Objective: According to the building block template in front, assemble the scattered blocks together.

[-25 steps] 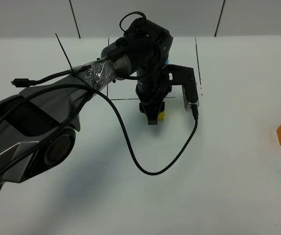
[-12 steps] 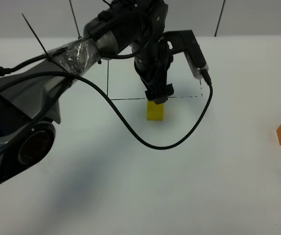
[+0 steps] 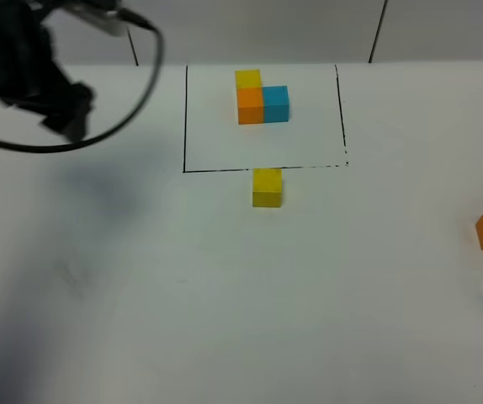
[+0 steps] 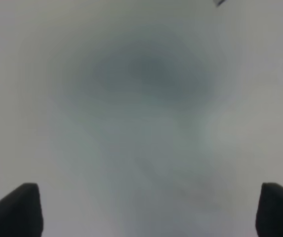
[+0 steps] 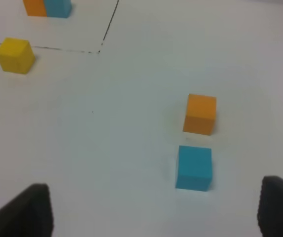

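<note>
Right gripper [image 5: 156, 215]: fingers spread wide, nothing in them. Blue cube [image 5: 194, 168] is nearest. It sits ahead of the open jaws, slightly off-centre toward one finger. Orange cube [image 5: 199, 114] is just beyond it, with a small gap between them, not touching.

Risk 1: that gap. If it goes for orange with the jaws this wide, a finger could land on or clip blue and skew both. Better to close along the axis that doesn't cross the neighbour, or take blue first.

Risk 2: yellow cube [image 3: 267, 187] is loose in the middle of the table [image 3: 183, 295], well apart from the other two. It sits just outside the near black frame line [image 3: 216, 170] and looks to touch it. Going by the template, orange has to butt against its near face, with blue beside orange. Push too hard and yellow slides over the line; nothing backs it.

Risk 3: colour mix-up. Template [image 3: 261, 97], inside the frame, has the same three colours and is not for grabbing.

Left gripper [image 4: 151, 212]: far left over bare table, fingers wide apart, empty. Its own view is blurred and shows no cube. The exterior view puts that arm well off from every block. Neither gripper touches anything.
</note>
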### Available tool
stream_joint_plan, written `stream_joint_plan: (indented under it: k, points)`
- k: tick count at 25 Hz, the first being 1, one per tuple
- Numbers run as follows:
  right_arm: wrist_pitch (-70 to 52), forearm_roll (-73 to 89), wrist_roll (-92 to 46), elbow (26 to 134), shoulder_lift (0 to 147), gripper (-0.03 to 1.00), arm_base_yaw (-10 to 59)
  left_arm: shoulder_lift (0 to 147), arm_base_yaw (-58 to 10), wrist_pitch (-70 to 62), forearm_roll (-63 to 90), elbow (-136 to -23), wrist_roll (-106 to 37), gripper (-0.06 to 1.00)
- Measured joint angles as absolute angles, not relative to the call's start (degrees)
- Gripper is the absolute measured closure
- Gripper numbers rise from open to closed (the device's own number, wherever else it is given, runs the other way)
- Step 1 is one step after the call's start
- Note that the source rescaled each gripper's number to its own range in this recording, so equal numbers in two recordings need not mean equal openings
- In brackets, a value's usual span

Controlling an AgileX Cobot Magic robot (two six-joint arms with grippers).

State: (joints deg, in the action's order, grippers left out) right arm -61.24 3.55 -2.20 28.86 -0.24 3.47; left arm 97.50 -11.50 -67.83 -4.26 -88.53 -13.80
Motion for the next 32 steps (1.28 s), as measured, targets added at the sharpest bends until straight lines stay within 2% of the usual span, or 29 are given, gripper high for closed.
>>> stream_joint_plan:
  k: [3, 5, 8, 18, 27, 32]
  points:
    - [-61.2, 3.6, -2.2, 28.9, -0.2, 0.24, 3.5, 82.4, -1.4, -61.8, 1.1, -74.8, -13.4, -0.05]
    - [-61.2, 3.6, -2.2, 28.9, -0.2, 0.24, 3.5, 71.0, 1.2, -57.2, 3.5, -67.0, -13.9, -0.05]
    - [-61.2, 3.6, -2.2, 28.9, -0.2, 0.24, 3.5, 56.7, 1.5, -54.1, 5.6, -58.6, -14.2, -0.05]
    - [-61.2, 3.6, -2.2, 28.9, -0.2, 0.24, 3.5, 21.5, -0.3, -60.0, 5.8, -40.9, -7.7, 0.00]
    - [-61.2, 3.6, -2.2, 28.9, -0.2, 0.24, 3.5, 1.6, -0.4, -65.3, 5.8, -33.0, -6.8, 0.07]
    - [-61.2, 3.6, -2.2, 28.9, -0.2, 0.24, 3.5, -0.3, -0.4, -63.6, 4.4, -29.9, -7.3, 0.11]
